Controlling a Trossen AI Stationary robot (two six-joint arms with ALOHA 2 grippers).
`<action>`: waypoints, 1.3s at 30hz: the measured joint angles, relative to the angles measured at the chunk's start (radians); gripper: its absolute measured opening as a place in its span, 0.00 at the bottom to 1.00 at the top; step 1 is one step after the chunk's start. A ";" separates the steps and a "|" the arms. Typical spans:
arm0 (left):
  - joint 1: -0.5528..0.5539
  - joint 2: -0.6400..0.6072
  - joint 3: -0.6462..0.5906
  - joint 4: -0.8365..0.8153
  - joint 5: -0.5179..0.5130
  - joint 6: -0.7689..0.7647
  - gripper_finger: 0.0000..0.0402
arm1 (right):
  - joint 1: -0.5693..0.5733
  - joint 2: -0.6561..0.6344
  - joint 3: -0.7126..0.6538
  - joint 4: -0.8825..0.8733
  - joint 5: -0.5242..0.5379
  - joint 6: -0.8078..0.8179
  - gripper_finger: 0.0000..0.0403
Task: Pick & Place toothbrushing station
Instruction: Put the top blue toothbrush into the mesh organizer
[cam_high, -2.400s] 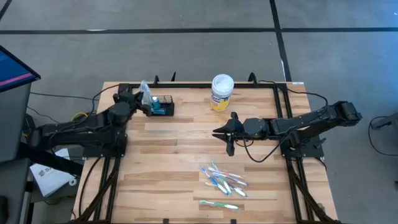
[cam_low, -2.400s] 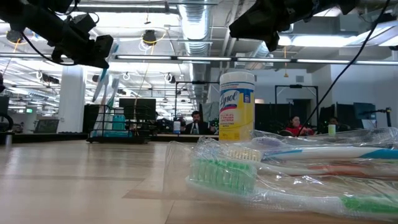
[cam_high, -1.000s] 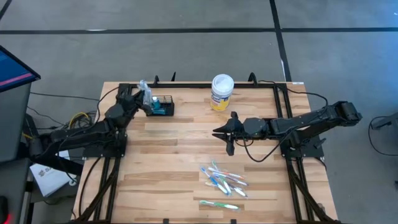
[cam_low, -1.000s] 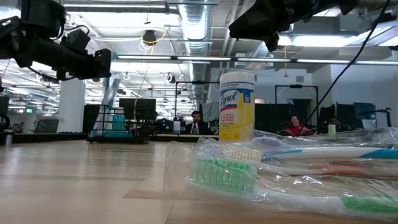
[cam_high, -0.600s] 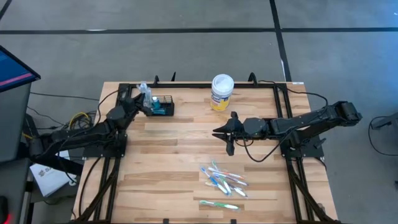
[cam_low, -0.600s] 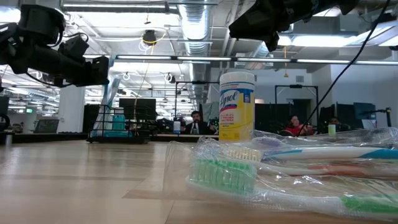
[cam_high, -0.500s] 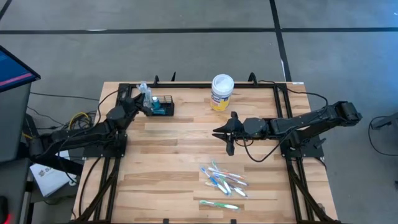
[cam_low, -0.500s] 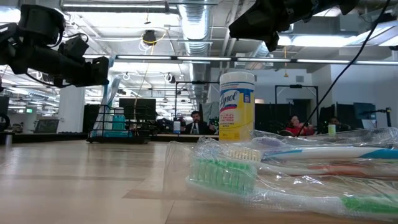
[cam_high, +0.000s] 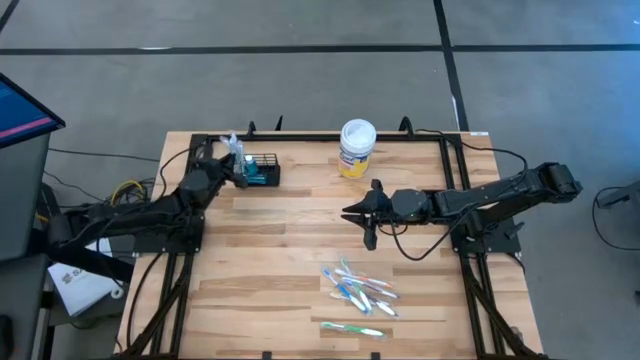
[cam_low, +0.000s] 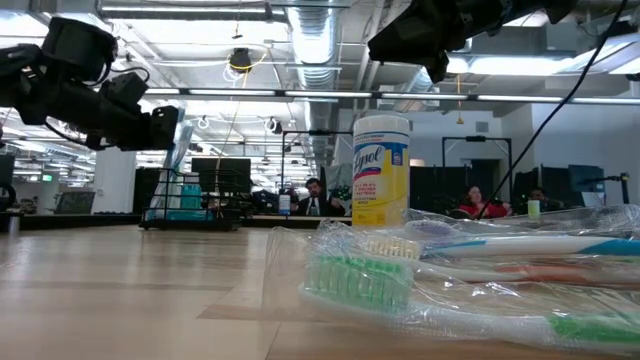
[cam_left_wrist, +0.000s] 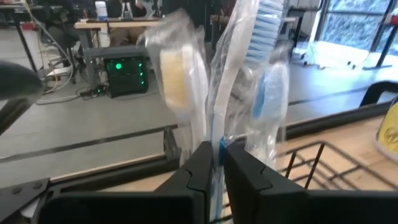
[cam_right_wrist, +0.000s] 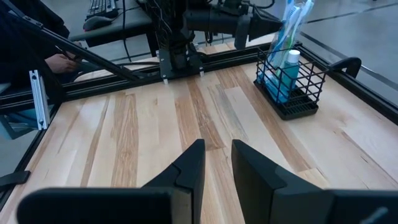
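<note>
The black wire basket (cam_high: 260, 170) stands at the table's far left, also in the right wrist view (cam_right_wrist: 291, 84), with a blue tube (cam_right_wrist: 289, 65) and upright brushes in it. My left gripper (cam_high: 237, 168) is at the basket's left side, shut on a clear-wrapped toothbrush (cam_left_wrist: 249, 68) with blue bristles. A second wrapped brush with a pale head (cam_left_wrist: 174, 74) stands just beside it. My right gripper (cam_high: 363, 216) hangs open above the table's middle, nothing between its fingers (cam_right_wrist: 217, 163). My left gripper pinches the wrapped toothbrush's handle (cam_left_wrist: 219, 145) between its two fingers, well below the bristle head. The fingers come about level from the table's left and lie across the brush. The brush stands upright, head up; its lower end reaches into the basket and is hidden.
A white-lidded yellow-labelled tub (cam_high: 357, 147) stands at the far middle. Several wrapped toothbrushes (cam_high: 360, 288) lie near the front right, one apart (cam_high: 352, 329) at the front edge. Black rails (cam_high: 320, 137) run along the table's far edge. People sit in the room behind.
My left gripper has sunk a little at the basket's left side and tipped slightly, taking the wrapped toothbrush down with it; the brush stays upright. My right arm has kept still.
</note>
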 joint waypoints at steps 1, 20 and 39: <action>0.000 0.009 0.000 -0.002 -0.005 -0.001 0.06 | 0.000 0.000 0.000 0.000 0.000 0.000 0.18; 0.000 0.045 0.000 -0.002 -0.020 -0.021 0.13 | 0.000 0.000 0.000 0.000 0.000 0.000 0.18; -0.037 0.045 0.000 -0.001 -0.030 0.016 0.32 | 0.000 0.000 0.000 0.000 0.000 0.000 0.18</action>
